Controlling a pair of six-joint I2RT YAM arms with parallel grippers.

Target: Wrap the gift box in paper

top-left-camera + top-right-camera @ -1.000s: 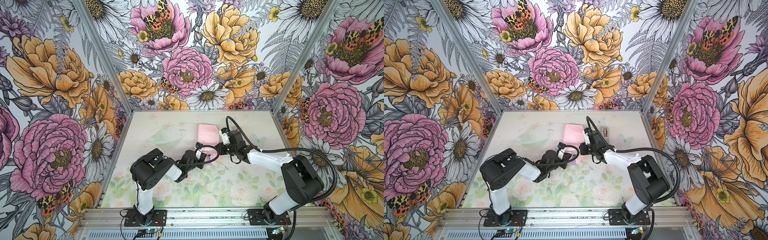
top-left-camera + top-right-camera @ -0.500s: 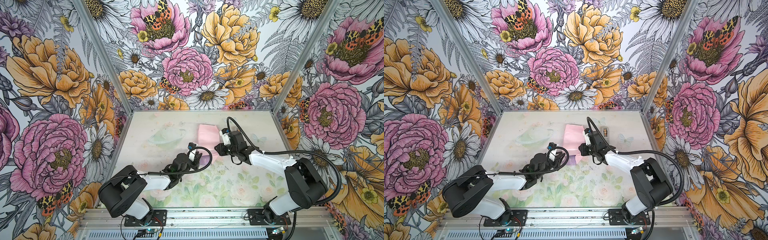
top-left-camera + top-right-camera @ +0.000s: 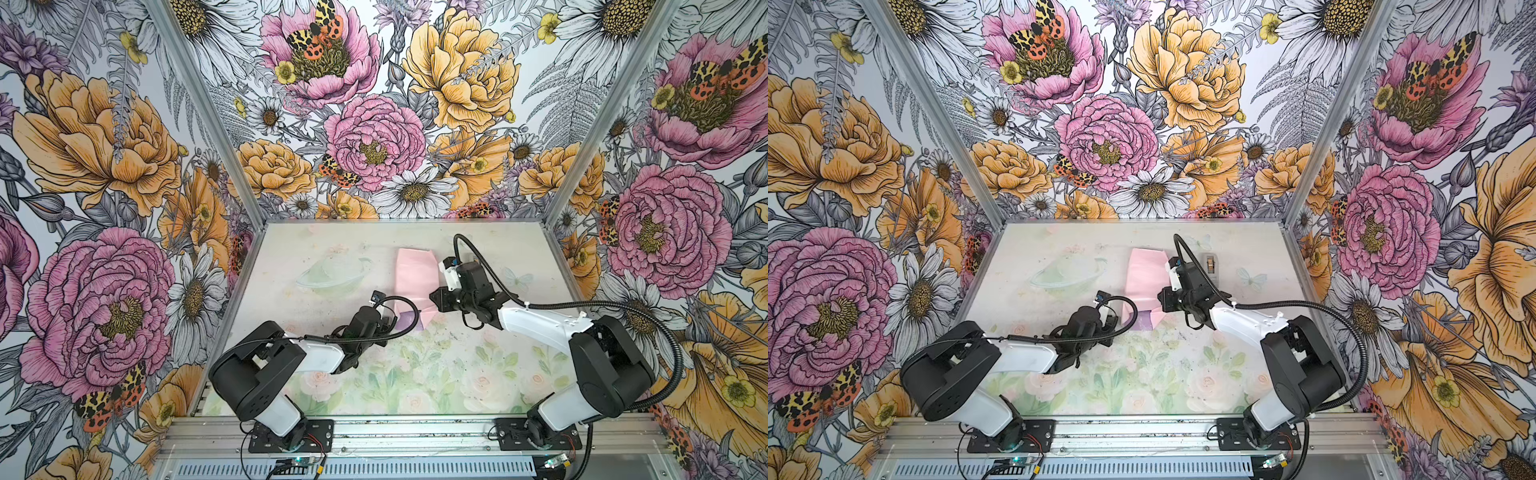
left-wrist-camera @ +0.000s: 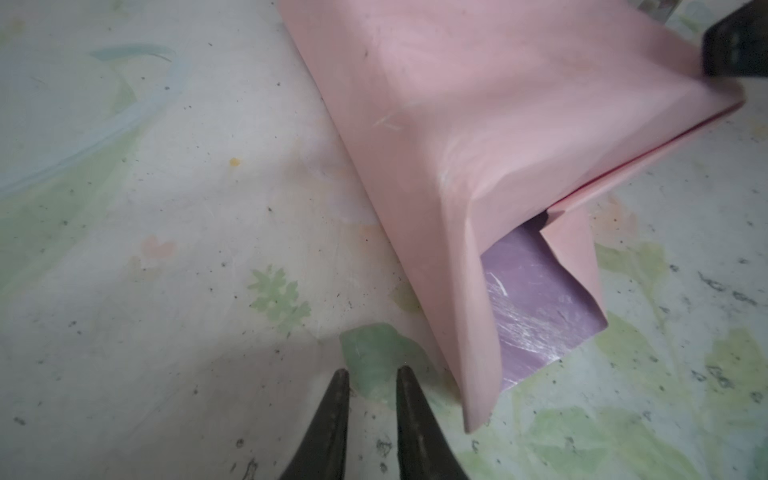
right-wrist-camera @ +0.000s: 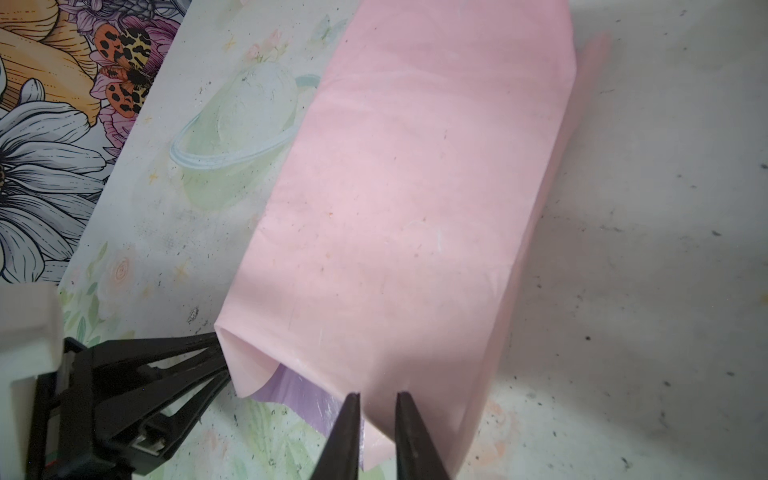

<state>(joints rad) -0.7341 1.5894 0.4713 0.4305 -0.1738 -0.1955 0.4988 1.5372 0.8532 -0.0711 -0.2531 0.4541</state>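
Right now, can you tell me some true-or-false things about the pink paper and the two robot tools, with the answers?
1. The paper has its pink side facing up. True.
2. The paper lies spread out flat. False: it is folded over, and lilac shows at its open near end.
3. The left tool is pinching the paper. False: nothing is between its tips, which are over the table beside the paper.
4. The right tool has its tips right at the paper. True.
5. A small tape dispenser stands on the table beyond the right tool. True.
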